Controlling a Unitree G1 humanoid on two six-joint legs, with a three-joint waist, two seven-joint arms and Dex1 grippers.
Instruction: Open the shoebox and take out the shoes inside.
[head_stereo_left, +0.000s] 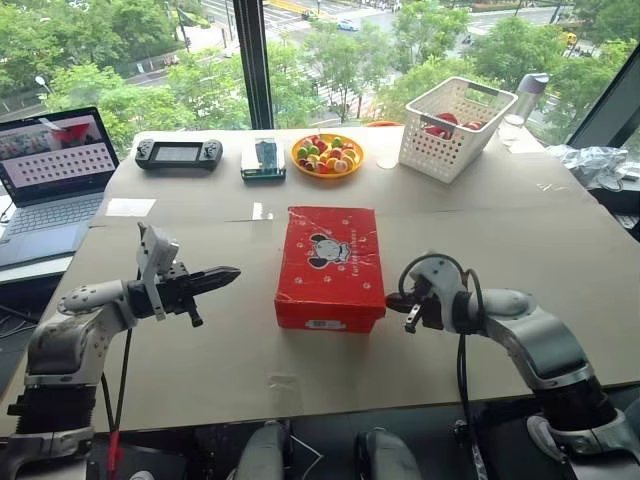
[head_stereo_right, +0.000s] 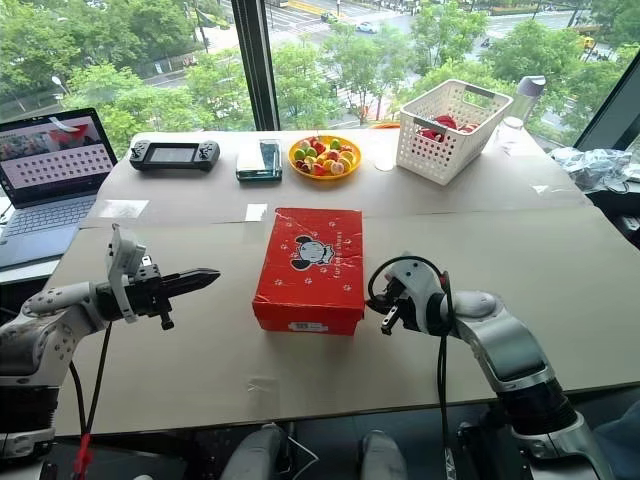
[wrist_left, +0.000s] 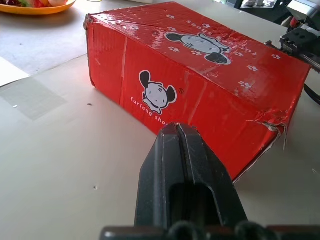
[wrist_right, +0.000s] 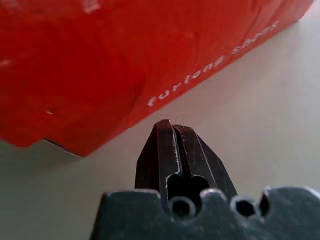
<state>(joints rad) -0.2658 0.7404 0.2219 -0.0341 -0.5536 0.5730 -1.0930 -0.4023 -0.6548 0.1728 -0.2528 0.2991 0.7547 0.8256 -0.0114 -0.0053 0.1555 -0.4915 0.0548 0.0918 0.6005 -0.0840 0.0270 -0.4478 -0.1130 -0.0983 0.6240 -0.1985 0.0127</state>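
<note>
Red shoebox (head_stereo_left: 330, 262) lies lid-up between both clenched, empty grippers' fingers, left gripper (head_stereo_left: 232, 272) and right gripper (head_stereo_left: 392, 298), white basket (head_stereo_left: 455, 127) far behind.

Beige table (head_stereo_left: 560, 250) w/ laptop (head_stereo_left: 50, 175) at its left edge, big windows (head_stereo_left: 330, 50) behind, daylight, green trees outside

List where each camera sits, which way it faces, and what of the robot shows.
Head stereo pair: looks forward and down at the closed red cardboard shoebox on the tan table; both arms show.
Left wrist: behind the shut left pincer, facing the box's long side.
Right wrist: behind the shut right pincer, close to the box's lower edge.
All views share the box.
</note>
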